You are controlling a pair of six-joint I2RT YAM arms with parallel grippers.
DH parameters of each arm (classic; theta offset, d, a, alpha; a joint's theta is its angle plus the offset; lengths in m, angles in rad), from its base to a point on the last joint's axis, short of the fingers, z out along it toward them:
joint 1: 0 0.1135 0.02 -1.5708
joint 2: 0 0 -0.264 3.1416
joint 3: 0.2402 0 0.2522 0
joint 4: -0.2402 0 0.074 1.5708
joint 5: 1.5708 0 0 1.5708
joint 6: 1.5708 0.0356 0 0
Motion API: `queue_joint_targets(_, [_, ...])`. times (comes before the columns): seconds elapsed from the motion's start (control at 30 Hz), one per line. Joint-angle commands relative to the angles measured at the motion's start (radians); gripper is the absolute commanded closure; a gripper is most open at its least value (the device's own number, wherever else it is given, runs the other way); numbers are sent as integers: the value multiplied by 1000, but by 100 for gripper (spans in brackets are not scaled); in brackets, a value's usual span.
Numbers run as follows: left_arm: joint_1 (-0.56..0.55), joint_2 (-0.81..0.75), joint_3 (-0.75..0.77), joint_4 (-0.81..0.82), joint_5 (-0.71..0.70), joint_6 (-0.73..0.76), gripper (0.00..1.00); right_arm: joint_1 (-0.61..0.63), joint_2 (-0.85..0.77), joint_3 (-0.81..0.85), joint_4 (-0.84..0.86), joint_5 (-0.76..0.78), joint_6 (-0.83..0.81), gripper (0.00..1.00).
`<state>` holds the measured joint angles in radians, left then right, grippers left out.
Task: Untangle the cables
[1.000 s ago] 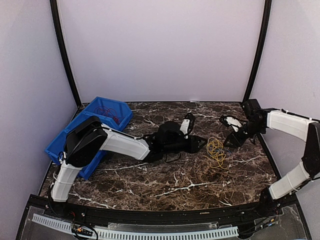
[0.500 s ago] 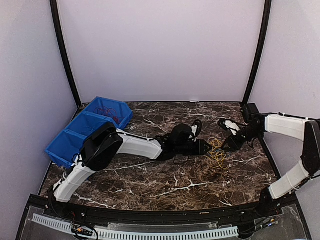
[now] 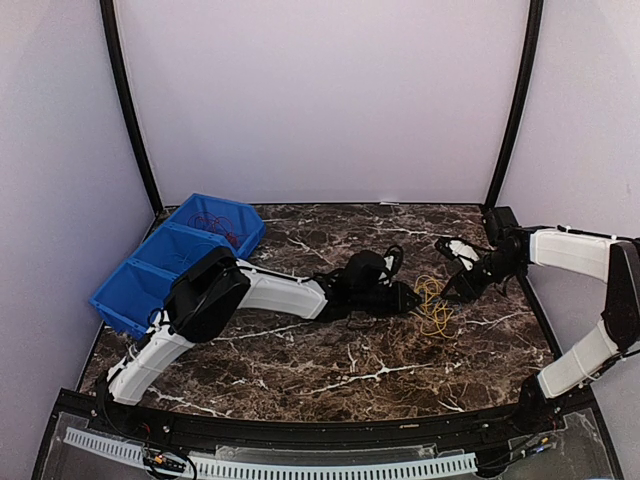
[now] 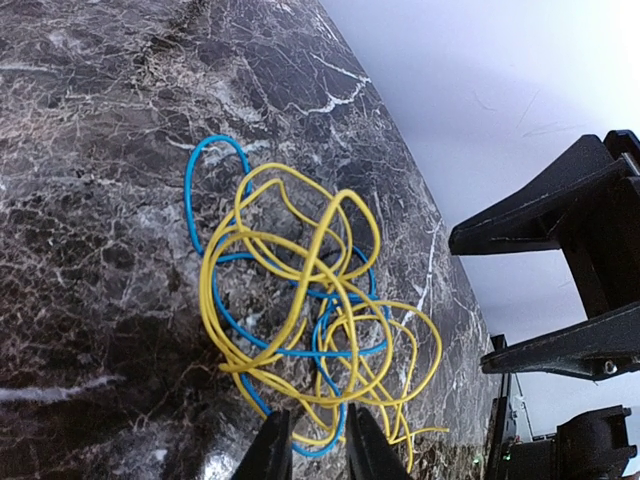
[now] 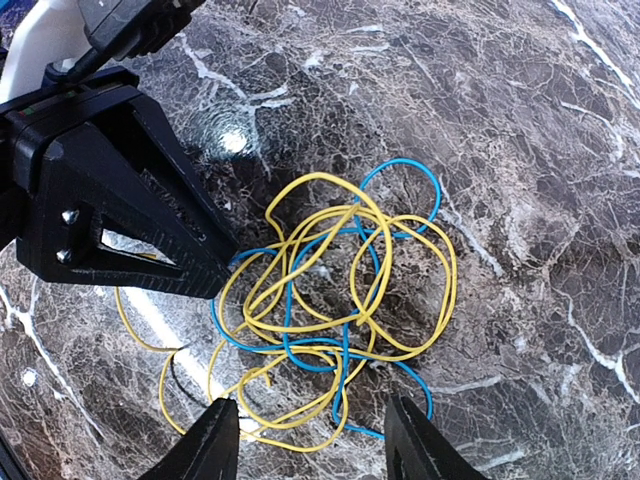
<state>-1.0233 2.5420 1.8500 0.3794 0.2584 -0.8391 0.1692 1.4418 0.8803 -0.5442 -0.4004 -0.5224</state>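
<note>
Your yellow cable [image 4: 203,290] and blue cable [image 4: 188,180] lie knotted together in one loose heap on the marble table [image 3: 330,370], right of centre, between the two arms. The yellow loops cross over and through the blue ones. One blue loop sticks out at the heap's far edge.

Your left pincer [image 4: 318,450] lies low at the left edge of the heap. Its fingers stand a narrow gap apart, with yellow and blue strands running into that gap. The gap is wider than the strands, so nothing is clamped.

Your right pincer [image 5: 312,445] hangs over the heap from the right side. Its fingers are spread wide and hold nothing. The wrist view shows the heap below and ahead of its tips, and no strand touches them.

The red cable [image 3: 210,222] lies coiled in the farthest compartment of the blue bin [image 3: 140,285], which sits at the table's left edge, well apart from the heap.
</note>
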Motion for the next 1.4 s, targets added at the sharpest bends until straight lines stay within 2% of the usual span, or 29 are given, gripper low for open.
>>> queue_joint_targets(0.0, [7, -26, 3, -23, 0, -33, 78, -1, 0, -9, 29, -16, -5, 48])
queue_joint_targets(0.13, [7, -31, -4, -34, -6, -42, 70, -1, 2, -9, 28, -19, -5, 48])
queue_joint_targets(0.4, [7, -43, -9, -98, -43, -54, 71, -1, 2, -10, 27, -18, -5, 48])
queue_joint_targets(0.6, [2, -159, -158, -11, -105, -49, 78, 0, -3, -13, 29, -20, -6, 48])
queue_joint_targets(0.67, [2, -167, -174, -8, -100, -56, 77, 0, -2, -14, 31, -22, -7, 48])
queue_joint_targets(0.83, [2, -141, -169, 16, -67, -90, 69, 0, 2, -11, 28, -23, -7, 48])
queue_joint_targets(1.07, [3, -56, -79, 28, 28, -132, 69, 0, -1, -15, 28, -20, -9, 48])
queue_joint_targets(1.2, [5, -24, -20, 10, 36, -121, 76, 0, -1, -17, 29, -18, -9, 48])
queue_joint_targets(1.37, [5, -22, -24, 10, 40, -130, 93, 0, -4, -20, 30, -19, -8, 48])
